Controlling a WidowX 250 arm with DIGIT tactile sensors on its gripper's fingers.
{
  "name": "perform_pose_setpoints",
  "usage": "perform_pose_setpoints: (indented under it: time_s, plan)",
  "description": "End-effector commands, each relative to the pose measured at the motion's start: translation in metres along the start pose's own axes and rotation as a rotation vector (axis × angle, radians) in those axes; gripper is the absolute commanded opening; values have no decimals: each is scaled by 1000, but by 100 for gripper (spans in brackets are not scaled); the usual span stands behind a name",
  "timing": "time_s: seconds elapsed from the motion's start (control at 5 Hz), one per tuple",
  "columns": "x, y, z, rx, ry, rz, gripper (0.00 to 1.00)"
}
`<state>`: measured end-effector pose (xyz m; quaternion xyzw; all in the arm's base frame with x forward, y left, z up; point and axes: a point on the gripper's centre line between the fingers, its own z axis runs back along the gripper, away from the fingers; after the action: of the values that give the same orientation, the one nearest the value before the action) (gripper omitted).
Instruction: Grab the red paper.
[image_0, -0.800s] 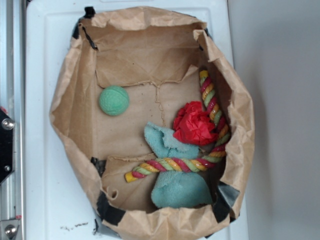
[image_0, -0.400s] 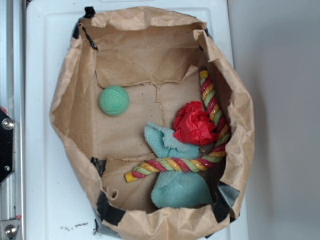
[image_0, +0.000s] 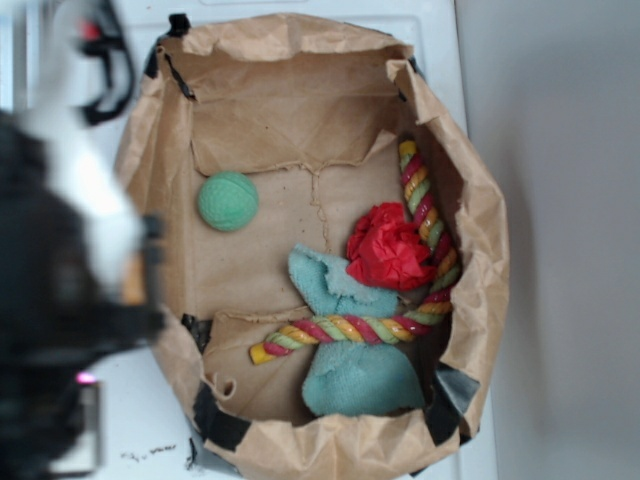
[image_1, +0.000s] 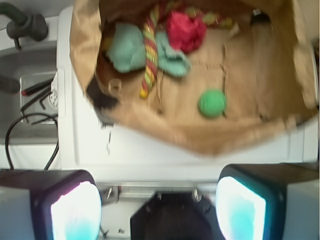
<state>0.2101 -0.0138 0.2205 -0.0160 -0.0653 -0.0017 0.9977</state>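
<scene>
Arm now in the exterior view: a blurred black-and-white mass fills the left edge, where a moment ago only the fixed bracket showed; motion blur says it is travelling fast. Contents of the bag unchanged. Read: the approach has only begun, nothing grasped. Tool (image_1: 159, 200) seen from the wrist view with its two pads (image_1: 75, 212) set wide apart, open and empty, hanging over the white counter (image_1: 150, 155) outside the bag's near rim. Brown paper bag (image_0: 480, 270), walls rolled down into a crumpled basin, creased kraft paper with black tape at the lower corners, torn flap on the floor. Red paper (image_0: 390, 248) lies right of centre inside, a bright wad of thin wrinkled sheet, roughly ball-shaped, faceted with sharp folds; likely light and crushable. It leans against the twisted rope (image_0: 425, 215), red-yellow-green strands, which curves down the right wall and bends left across the teal cloth (image_0: 355, 375). Cloth is soft, nappy, bunched in two lobes; its upper lobe touches the wad's lower left. Green ball (image_0: 228, 201), matte, smooth seam, sits well apart at the left. Judgement: tool must cross the rim and descend between rope and cloth; snagging either seems the main hazard.
</scene>
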Motion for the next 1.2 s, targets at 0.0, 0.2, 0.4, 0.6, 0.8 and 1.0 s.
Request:
perform_pose_setpoints:
  time_s: [0.0,0.2,0.4,0.6,0.8,1.0]
  plan:
    - [50,40,-31,12,-28,82,100]
    - [64,57,-64,21,-19,89,100]
    - [64,57,-64,21,-19,89,100]
    - [64,57,-64,21,-19,89,100]
    - [64,57,-64,21,-19,89,100]
    - [64,57,-64,21,-19,89,100]
